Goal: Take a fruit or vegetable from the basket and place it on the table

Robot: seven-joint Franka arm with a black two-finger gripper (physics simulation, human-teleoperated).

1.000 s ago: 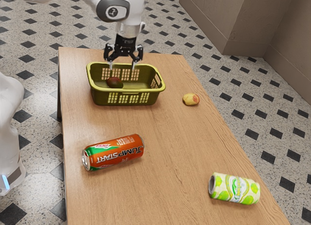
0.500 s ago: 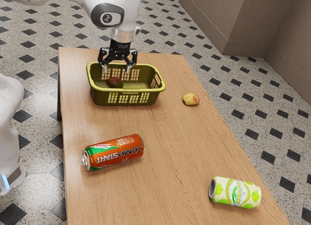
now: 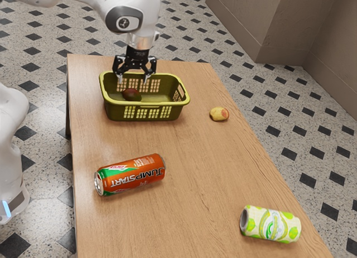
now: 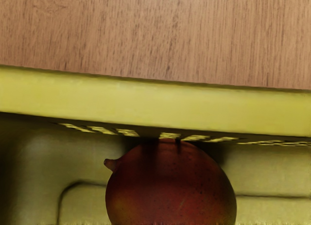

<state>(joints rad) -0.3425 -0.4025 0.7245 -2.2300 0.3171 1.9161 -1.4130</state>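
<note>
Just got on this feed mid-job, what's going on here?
The arm's gripper is open over the yellow-green basket, its fingers above a dark red mango that lies inside. Nothing is held, so the mango has yet to be lifted out; it looks like the likely pick. On the table outside the basket are a small yellow, red-patched fruit or vegetable, an orange Jumpstart can and a green-and-white can, both cans on their sides.
</note>
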